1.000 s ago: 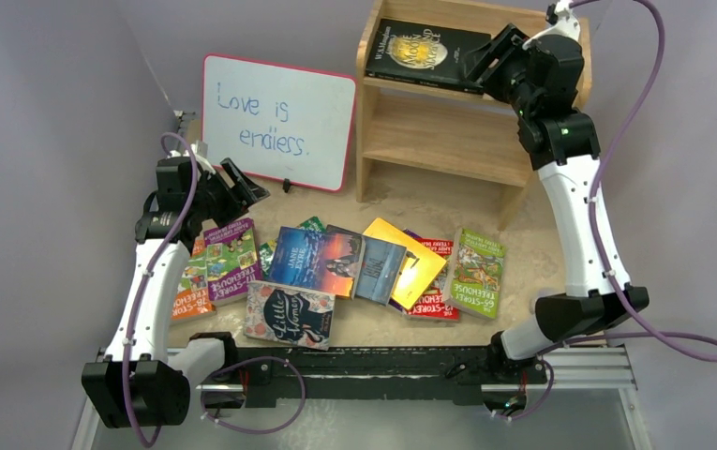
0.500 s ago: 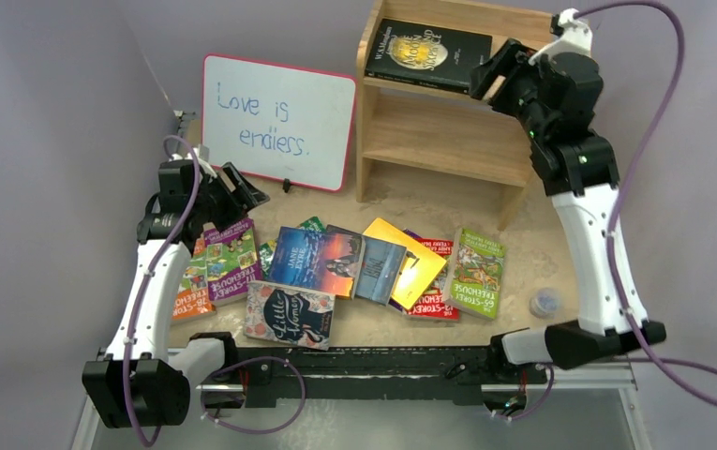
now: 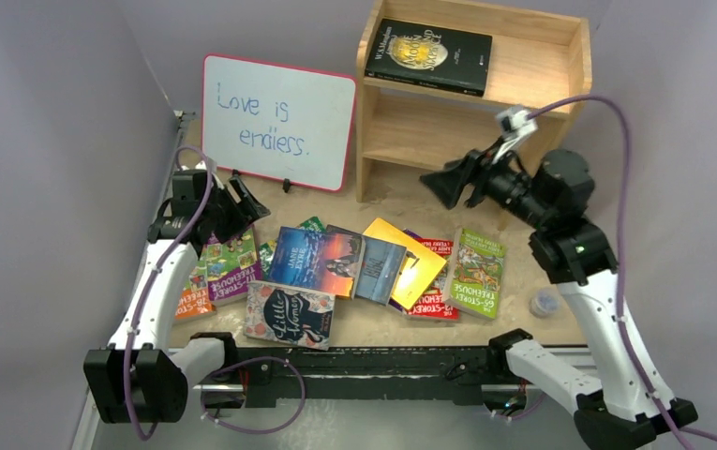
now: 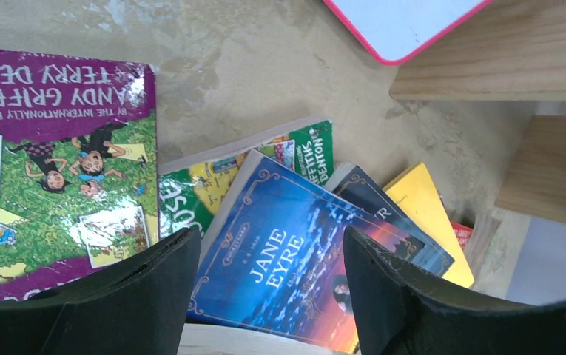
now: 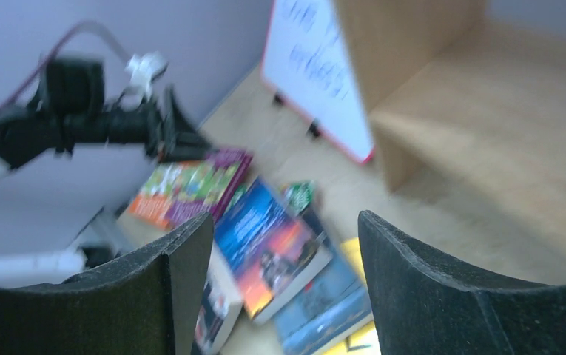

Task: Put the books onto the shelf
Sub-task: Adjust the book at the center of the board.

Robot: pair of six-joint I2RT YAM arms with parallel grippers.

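Note:
Several bright paperbacks lie in a loose heap on the table: blue "Jane Eyre" (image 3: 315,260), floral "Little Women" (image 3: 289,314), a purple Treehouse book (image 3: 232,261), a yellow one (image 3: 409,253) and a green one (image 3: 477,272). One dark book (image 3: 429,54) lies flat on the top tier of the wooden shelf (image 3: 448,141). My left gripper (image 3: 253,200) hangs open and empty over the heap's left end; in the left wrist view this gripper (image 4: 271,235) frames "Jane Eyre" (image 4: 294,266). My right gripper (image 3: 437,186) is open and empty in the air before the shelf's lower tier, aimed at the heap (image 5: 285,218).
A pink-edged whiteboard (image 3: 277,122) stands left of the shelf. A small clear jar (image 3: 545,302) sits on the table at the right, by the right arm. A black rail (image 3: 382,361) runs along the near edge. Grey walls close in both sides.
My right gripper has left the top tier, where the dark book stays, and swung down and left to in front of the shelf. The left gripper dropped slightly toward the books.

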